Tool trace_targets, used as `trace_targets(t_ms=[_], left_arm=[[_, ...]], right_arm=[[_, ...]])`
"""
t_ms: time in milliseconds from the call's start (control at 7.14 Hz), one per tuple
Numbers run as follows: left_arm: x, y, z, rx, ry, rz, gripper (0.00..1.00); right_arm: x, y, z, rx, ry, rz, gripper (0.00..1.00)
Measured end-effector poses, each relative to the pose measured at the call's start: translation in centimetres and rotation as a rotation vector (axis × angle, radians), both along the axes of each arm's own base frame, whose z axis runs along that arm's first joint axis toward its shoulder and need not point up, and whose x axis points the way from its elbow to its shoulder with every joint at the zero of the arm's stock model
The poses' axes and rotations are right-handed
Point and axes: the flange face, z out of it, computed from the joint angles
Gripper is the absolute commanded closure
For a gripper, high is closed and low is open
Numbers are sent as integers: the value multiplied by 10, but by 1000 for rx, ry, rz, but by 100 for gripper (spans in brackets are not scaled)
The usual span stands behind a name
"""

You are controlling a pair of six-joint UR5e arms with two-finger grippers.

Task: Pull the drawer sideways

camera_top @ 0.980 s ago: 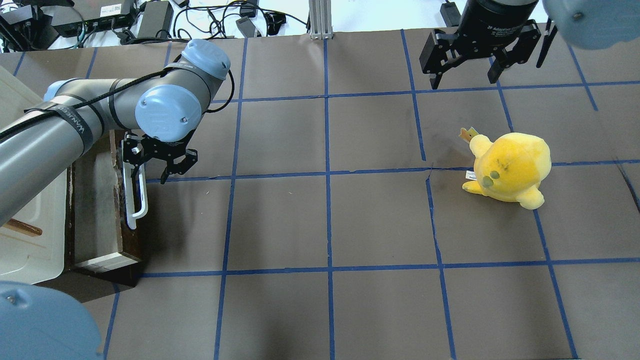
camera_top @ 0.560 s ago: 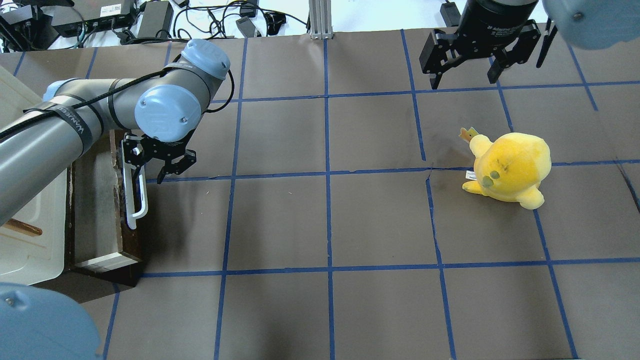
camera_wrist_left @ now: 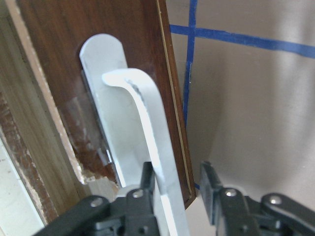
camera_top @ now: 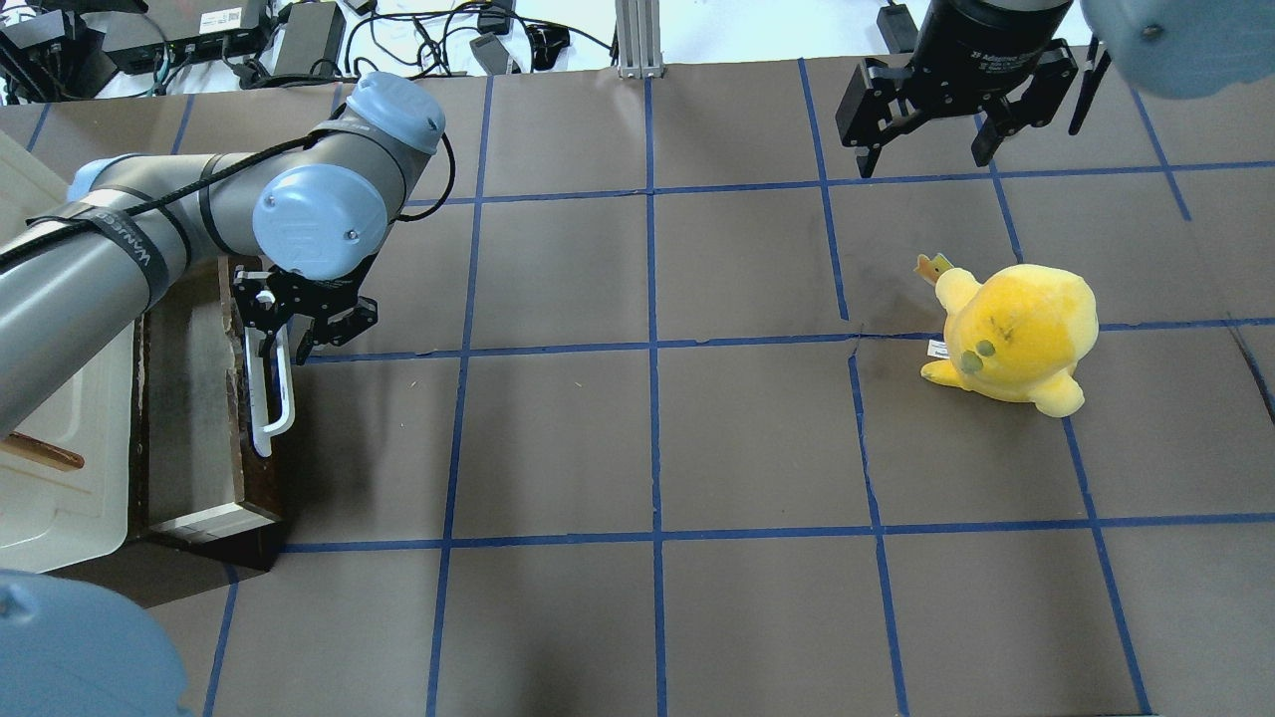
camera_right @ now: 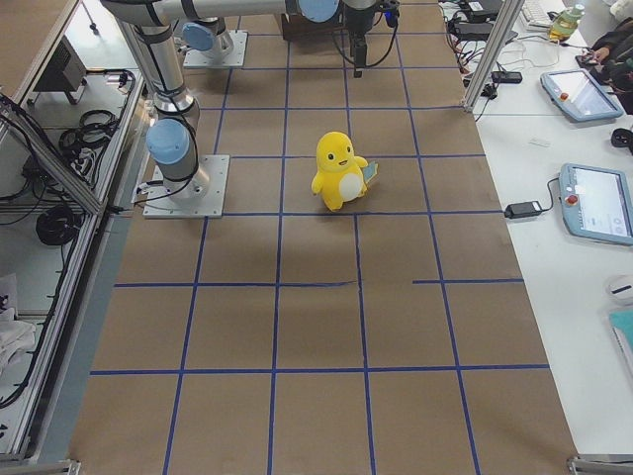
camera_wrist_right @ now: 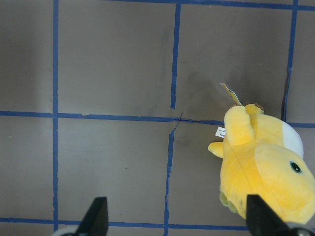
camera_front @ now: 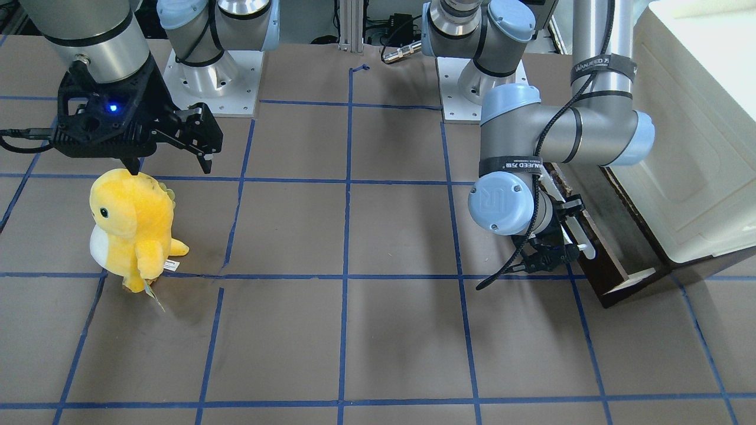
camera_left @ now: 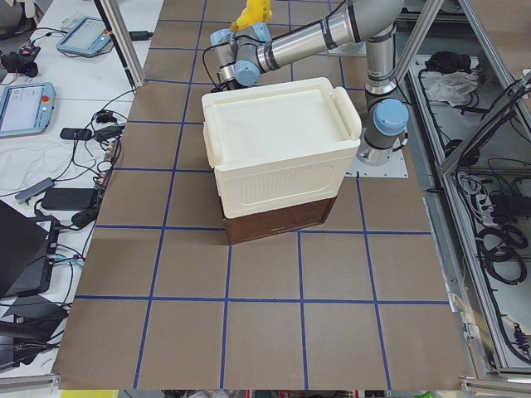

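The drawer point(camera_top: 261, 478) has a dark brown wooden front and a long white bar handle point(camera_top: 284, 398). It sticks out a little from under the cream-white cabinet point(camera_top: 50, 498) on the table's left part. My left gripper point(camera_top: 304, 334) is partly open at the far end of the handle. In the left wrist view the gripper point(camera_wrist_left: 177, 179) has its fingers point(camera_wrist_left: 146, 177) on either side of the handle point(camera_wrist_left: 142, 118), not closed on it. The front-facing view shows the same gripper point(camera_front: 546, 257) at the drawer front point(camera_front: 614, 268). My right gripper point(camera_top: 921, 149) is open and empty, high at the far right.
A yellow plush toy point(camera_top: 1016, 334) stands on the right half of the table, below my right gripper point(camera_wrist_right: 177, 216); it also shows in the front-facing view point(camera_front: 133, 227). The cabinet point(camera_front: 697, 147) is tall and stands on the table's left part. Blue tape lines grid the brown table.
My left arm has barely moved, and its gripper is closing around the handle. The right arm and the plush have not moved.
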Motion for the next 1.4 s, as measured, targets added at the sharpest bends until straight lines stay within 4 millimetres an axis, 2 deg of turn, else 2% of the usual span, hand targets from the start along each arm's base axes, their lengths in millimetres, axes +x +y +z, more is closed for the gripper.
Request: trace_targets(t_ms=[140,280,1120,1400], left_arm=[[6,-1,1,0,2,12,75],[8,-1,1,-3,4,18,100],[0,-4,0,-20,8,24,100],[-11,-4,3,-38,-5,19,100]], right_arm=[[0,0,0,0,-1,0,0],[0,0,0,0,-1,0,0],[0,0,0,0,-1,0,0],[0,0,0,0,-1,0,0]])
